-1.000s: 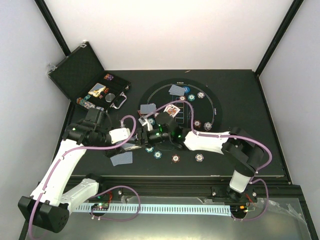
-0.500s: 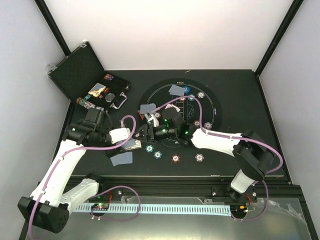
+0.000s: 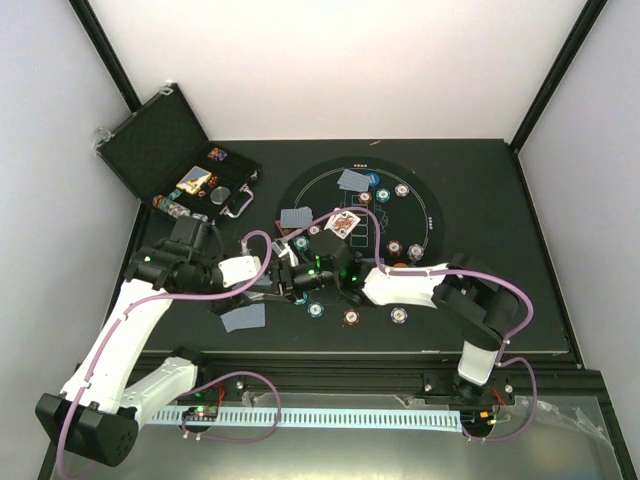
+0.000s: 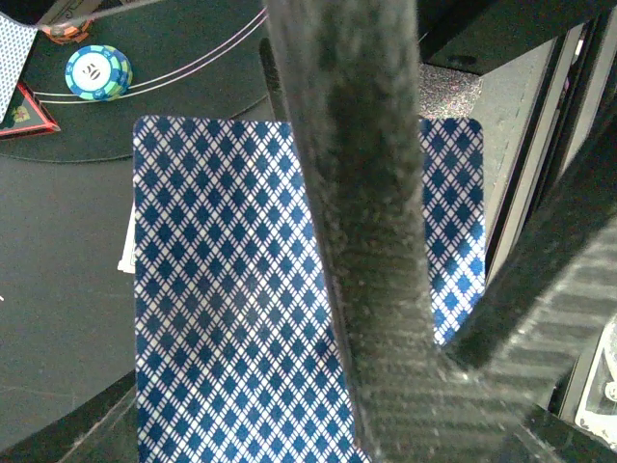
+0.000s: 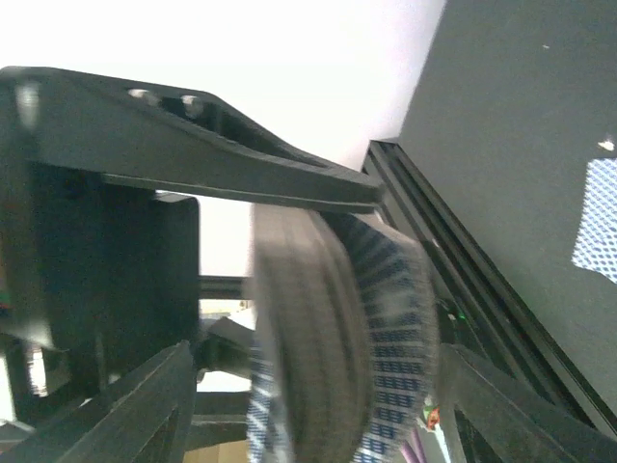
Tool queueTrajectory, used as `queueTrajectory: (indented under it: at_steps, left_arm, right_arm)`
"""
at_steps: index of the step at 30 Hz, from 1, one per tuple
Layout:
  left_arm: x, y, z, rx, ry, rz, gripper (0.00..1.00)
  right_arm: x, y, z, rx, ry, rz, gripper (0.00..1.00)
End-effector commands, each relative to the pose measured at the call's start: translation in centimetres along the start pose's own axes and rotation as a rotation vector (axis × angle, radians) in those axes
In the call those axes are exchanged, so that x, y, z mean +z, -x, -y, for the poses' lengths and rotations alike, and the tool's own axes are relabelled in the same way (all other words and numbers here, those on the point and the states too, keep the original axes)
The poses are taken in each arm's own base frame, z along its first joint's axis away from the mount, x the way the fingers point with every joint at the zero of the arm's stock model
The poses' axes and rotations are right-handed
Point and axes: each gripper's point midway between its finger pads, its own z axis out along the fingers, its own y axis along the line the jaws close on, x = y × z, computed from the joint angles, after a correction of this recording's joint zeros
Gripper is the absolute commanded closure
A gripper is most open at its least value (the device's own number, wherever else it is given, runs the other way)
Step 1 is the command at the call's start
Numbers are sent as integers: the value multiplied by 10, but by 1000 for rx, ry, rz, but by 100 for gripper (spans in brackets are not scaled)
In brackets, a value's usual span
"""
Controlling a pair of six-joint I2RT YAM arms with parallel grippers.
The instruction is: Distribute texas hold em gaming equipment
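Blue diamond-backed paper playing cards (image 4: pixel 222 289) clamped in left gripper (image 3: pixel 264 292), near-left of scene middle. Thin, light, slippery, bendy; likely pinch a free edge. Right gripper (image 3: pixel 290 277) just beside, closure unclear, blurred.

Playing card (image 4: pixel 222 289): blue-and-white diamond lattice back.
Chip (image 4: pixel 97 72): teal, pale-green edge bars, white centre.
Mat (image 4: pixel 169 34): black, thin white rings.
Triangle marker (image 4: pixel 21 108): red border, dark middle.

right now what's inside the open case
In the case, chips line the near edge, more chips sit at the far corner, with a tan item and a grey round piece between. Whatever lies beneath them is covered.
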Motion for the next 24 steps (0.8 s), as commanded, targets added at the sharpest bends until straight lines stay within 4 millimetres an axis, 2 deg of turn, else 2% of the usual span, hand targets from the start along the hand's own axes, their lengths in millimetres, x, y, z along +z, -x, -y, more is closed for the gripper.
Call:
queueTrajectory:
  at_steps: [1,7,13,16,20,24]
  left_arm:
    - [-9,13,-1,30,20,51,98]
    - [-10,14,-2,28,19,54,99]
    - [-9,12,-2,31,23,47,99]
    - [-9,12,-2,32,22,49,99]
    - [-8,13,-3,30,20,50,98]
    - [-8,13,-3,31,19,49,98]
  right_arm:
    - [-1,2,-22,6,118,18,30]
    - [-1,5,-33,60,226,34,49]
    - [-3,4,-36,65,240,33,77]
    - [-4,5,-41,54,247,37,86]
    - [-3,5,-41,43,228,32,84]
    - [0,5,-38,48,222,24,63]
